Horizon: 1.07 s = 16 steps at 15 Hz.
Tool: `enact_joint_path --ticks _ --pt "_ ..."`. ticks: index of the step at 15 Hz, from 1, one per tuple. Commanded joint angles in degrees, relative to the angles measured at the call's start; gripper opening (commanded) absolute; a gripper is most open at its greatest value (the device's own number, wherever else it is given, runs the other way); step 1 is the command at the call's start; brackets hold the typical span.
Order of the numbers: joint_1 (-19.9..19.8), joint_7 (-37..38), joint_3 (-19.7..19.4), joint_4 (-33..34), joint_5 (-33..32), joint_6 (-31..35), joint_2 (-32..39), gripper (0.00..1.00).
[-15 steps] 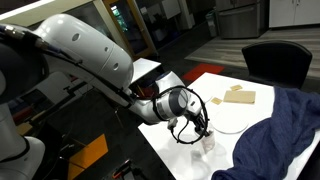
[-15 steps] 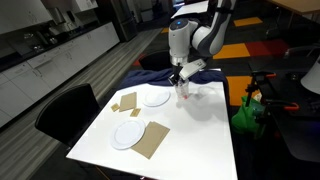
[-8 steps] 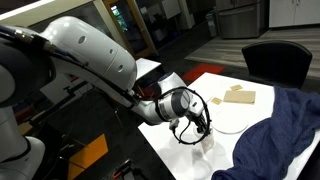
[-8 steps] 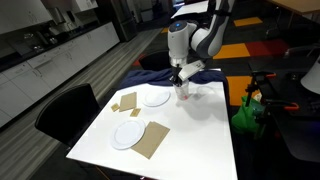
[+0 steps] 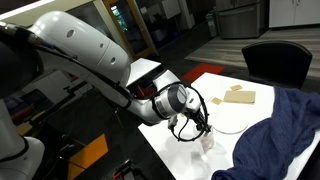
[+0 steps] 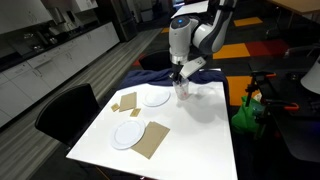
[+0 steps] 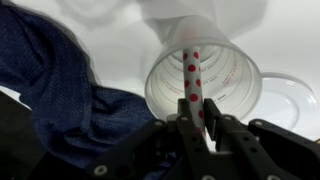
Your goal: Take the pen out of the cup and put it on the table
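In the wrist view the clear cup (image 7: 225,70) stands on the white table (image 7: 290,40) right below my gripper (image 7: 198,122). A pale pen with red dots (image 7: 190,65) stands inside the cup, and its upper end sits between my two black fingers, which are shut on it. In both exterior views the gripper (image 5: 200,128) (image 6: 180,80) hangs just over the small cup (image 5: 207,142) (image 6: 182,92) near the table edge (image 6: 215,110). The pen is too small to make out there.
A blue cloth (image 5: 285,125) (image 7: 60,90) lies close beside the cup. A white plate (image 6: 155,99) sits next to it, another plate (image 6: 128,134) and tan squares (image 6: 153,139) lie farther along. A black chair (image 5: 280,62) stands at the table.
The gripper has hardly moved; it stays over the cup, perhaps slightly higher. The cup and cloth have not shifted.
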Motion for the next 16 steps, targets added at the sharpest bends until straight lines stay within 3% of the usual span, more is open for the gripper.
enact_joint_path --ticks 1,16 --pt "1.33 3.96 -1.59 -5.28 -4.15 0.6 -7.02 0.05" --pt "1.88 1.89 1.64 -15.34 -12.19 3.31 -27.52 0.05"
